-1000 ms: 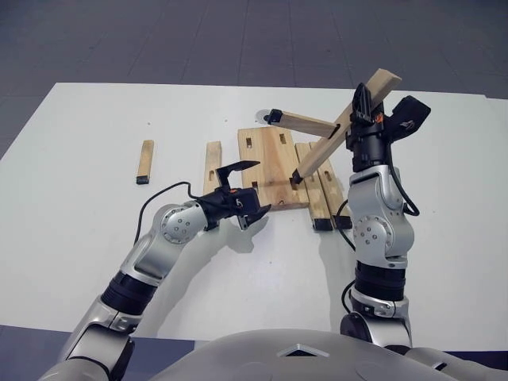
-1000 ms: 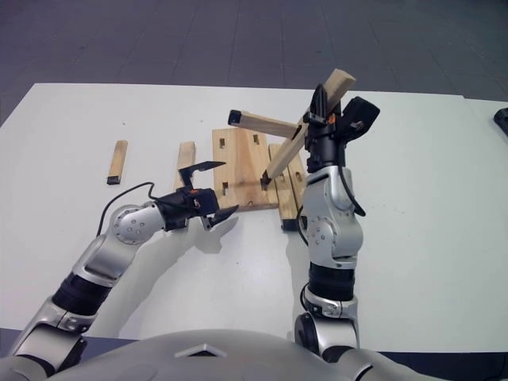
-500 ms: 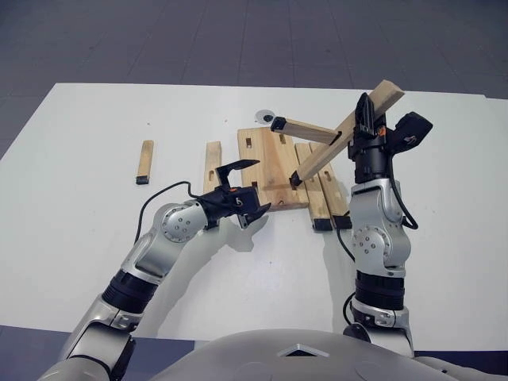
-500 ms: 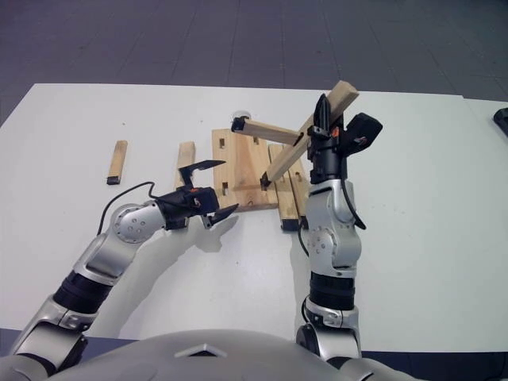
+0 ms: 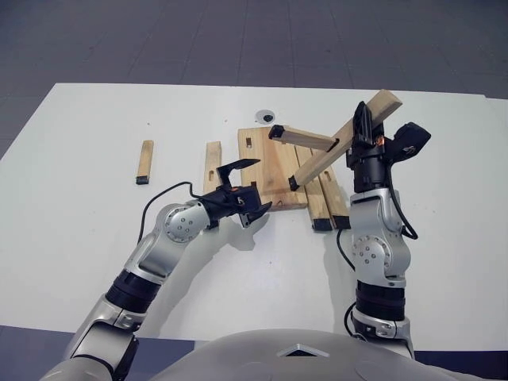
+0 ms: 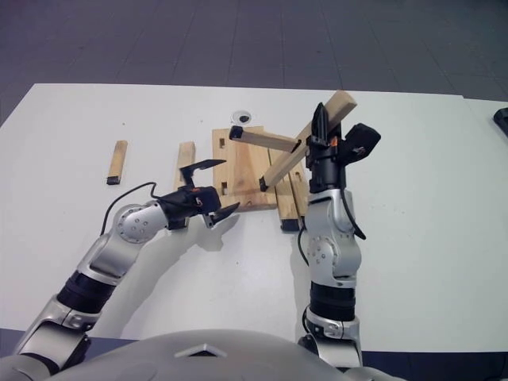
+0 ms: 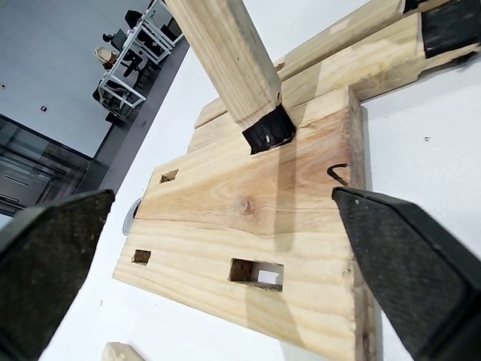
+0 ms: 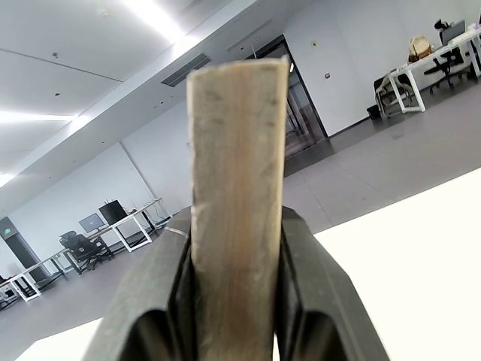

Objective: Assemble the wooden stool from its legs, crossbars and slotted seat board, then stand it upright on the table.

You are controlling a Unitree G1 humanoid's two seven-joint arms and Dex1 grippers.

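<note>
Right, here is where I stand:

1. Over the last second the right gripper (image 5: 363,127) has sunk a little. The leg (image 5: 321,157) clamped between its jaws now leans lower, and its top end has dropped towards the table (image 5: 95,238).
2. The crossbar (image 5: 305,138) joined to that leg has come down with it. Its black-capped free end now hangs over the far edge of the seat board (image 5: 258,163).
3. The leg's black-tipped foot (image 7: 263,128) is at the board's face, covering its near right slot. I judge it is not in a slot, and I cannot tell whether it touches or sits just above.
4. The seat board has stayed flat in the middle of the table, towards the far edge. The two spare legs (image 5: 324,198) lie against its right side.
5. My left gripper (image 5: 248,189) has barely moved. Its jaws are wide apart and empty at the board's near left corner.
6. To me the descent means I am lining the foot up for a slot. The left gripper looks placed to steady the board, and no joint into the seat is made yet.
</note>
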